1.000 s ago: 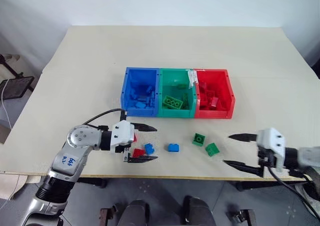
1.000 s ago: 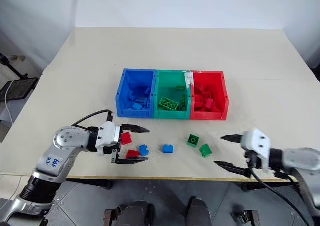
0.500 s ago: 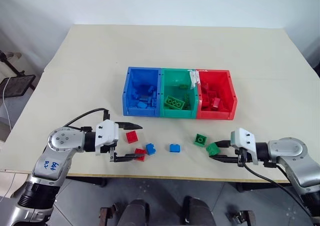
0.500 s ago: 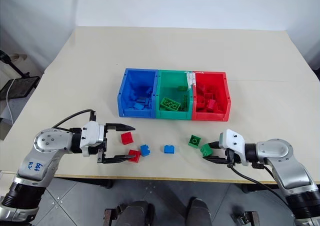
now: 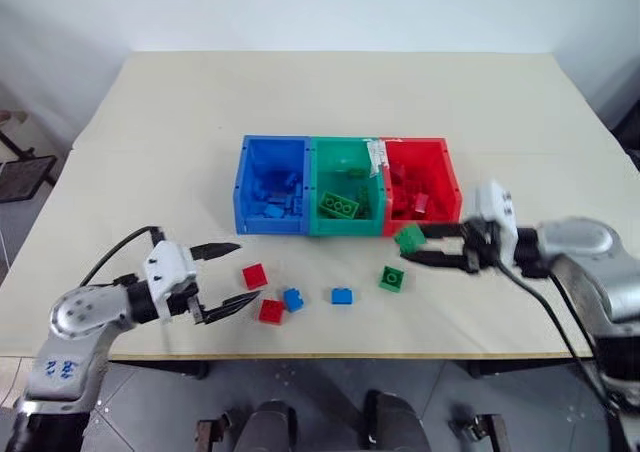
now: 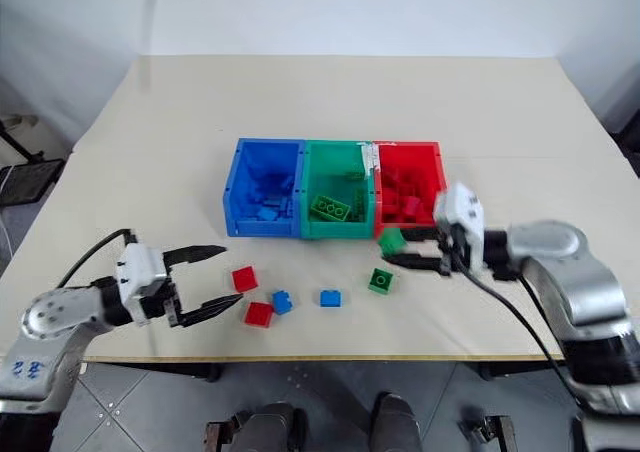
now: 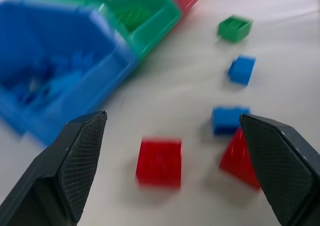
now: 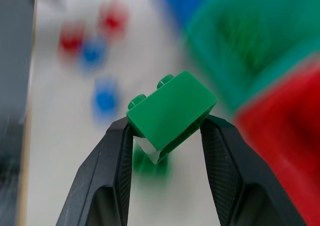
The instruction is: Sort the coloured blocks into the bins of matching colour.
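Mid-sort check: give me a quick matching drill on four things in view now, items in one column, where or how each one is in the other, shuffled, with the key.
Column 1
1. right gripper
2. left gripper
3. long green brick
4. loose green block

Column 2
A. lying inside the green bin
B. open, holding nothing, beside the red blocks on the table
C. on the table, in front of the bins
D. shut on a green block, held above the table

Pairs: 1-D, 2-B, 3-A, 4-C
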{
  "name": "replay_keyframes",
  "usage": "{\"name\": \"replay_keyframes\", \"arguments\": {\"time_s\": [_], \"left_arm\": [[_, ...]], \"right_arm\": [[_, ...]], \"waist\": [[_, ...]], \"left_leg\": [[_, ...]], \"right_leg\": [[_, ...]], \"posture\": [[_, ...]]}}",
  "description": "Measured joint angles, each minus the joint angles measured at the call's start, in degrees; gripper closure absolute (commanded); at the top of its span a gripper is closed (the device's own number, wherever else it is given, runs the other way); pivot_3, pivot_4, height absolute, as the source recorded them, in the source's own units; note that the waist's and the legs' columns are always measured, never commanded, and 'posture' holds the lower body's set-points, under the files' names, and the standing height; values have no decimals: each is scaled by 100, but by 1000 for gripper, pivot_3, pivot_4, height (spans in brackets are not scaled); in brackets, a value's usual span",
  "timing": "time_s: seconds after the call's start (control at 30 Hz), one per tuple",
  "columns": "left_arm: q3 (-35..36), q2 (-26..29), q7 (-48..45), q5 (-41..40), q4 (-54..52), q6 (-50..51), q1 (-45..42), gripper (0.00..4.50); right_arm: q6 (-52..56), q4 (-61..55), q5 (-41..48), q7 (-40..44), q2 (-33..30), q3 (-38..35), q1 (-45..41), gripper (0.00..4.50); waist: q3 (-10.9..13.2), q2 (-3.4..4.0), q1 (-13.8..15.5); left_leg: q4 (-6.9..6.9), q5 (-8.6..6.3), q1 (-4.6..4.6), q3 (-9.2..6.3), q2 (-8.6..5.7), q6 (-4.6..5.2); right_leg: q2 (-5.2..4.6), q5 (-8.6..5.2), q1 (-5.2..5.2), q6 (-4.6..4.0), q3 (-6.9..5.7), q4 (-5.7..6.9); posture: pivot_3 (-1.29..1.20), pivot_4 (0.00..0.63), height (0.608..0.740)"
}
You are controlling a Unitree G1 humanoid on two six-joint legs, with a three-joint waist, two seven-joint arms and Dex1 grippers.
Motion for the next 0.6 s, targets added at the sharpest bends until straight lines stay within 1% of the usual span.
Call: {"name": "replay_keyframes", "arguments": {"time_s": [0.03, 0.1, 0.17, 0.23, 0.3, 0.33, 0.47, 0.5, 0.53, 0.6], "left_arm": [[41, -3, 27, -8, -62, 4, 72, 0], [166, -35, 121, -57, -229, 45, 188, 0], [214, -74, 227, -148, -417, 71, 235, 0], [229, -118, 326, -222, -586, 124, 266, 0], [252, -123, 406, -241, -677, 159, 349, 0], [253, -123, 429, -241, -717, 177, 416, 0], [249, -123, 466, -241, -809, 206, 519, 0], [245, -123, 480, -241, -809, 205, 505, 0], [238, -123, 497, -239, -810, 203, 479, 0], [164, -123, 504, -239, -807, 204, 395, 0]], "right_arm": [[9, 145, -72, -130, 166, 79, -244, 2893], [-173, 744, -513, -501, 619, 383, -851, 2893], [-436, 1366, -910, -860, 1039, 581, -1289, 2893], [-685, 1895, -1190, -1131, 1330, 641, -1581, 2893], [-833, 2232, -1316, -1246, 1468, 636, -1746, 2160], [-877, 2324, -1363, -1260, 1494, 629, -1785, 1872], [-1081, 2537, -1477, -1220, 1531, 624, -1794, 537], [-1132, 2539, -1514, -1218, 1542, 624, -1792, 146], [-1241, 2534, -1564, -1214, 1544, 624, -1782, 27], [-1446, 2425, -1647, -1178, 1487, 621, -1644, 27]], "waist": [[0, 0, 13], [0, -2, 17], [0, -1, 17], [0, -1, 11], [0, 0, -5], [0, 0, -13], [0, 0, -19], [0, 1, -20], [1, 1, -19], [0, 1, 0]], "left_leg": [[0, -1, -3, -2, 0, 0], [3, -2, -4, -1, -2, 1], [3, -3, -5, -1, -2, 0], [2, -3, -9, -3, -1, 0], [0, -5, -9, -1, -2, -2], [-2, -6, -9, 0, -1, -1], [-2, -9, -9, 4, 2, -1], [-2, -9, -9, 6, 3, -1], [-1, -9, -9, 6, 4, -1], [-1, -9, -8, 6, 4, -1]], "right_leg": [[0, 0, -1, 0, -1, 0], [-1, 0, -3, 0, 0, 2], [-1, 0, -7, 0, 0, 6], [0, 0, -14, 0, -2, 8], [0, 0, -16, 0, -3, 9], [0, 0, -17, 0, -3, 8], [4, 0, -18, 0, -5, 8], [5, 0, -19, 0, -4, 8], [5, 0, -19, 0, -4, 9], [6, 0, -19, 0, -4, 10]], "posture": [[0, 150, 740], [0, 150, 740], [0, 150, 740], [0, 150, 740], [0, 150, 740], [0, 150, 740], [0, 150, 740], [0, 150, 740], [0, 150, 740], [0, 150, 740]]}}
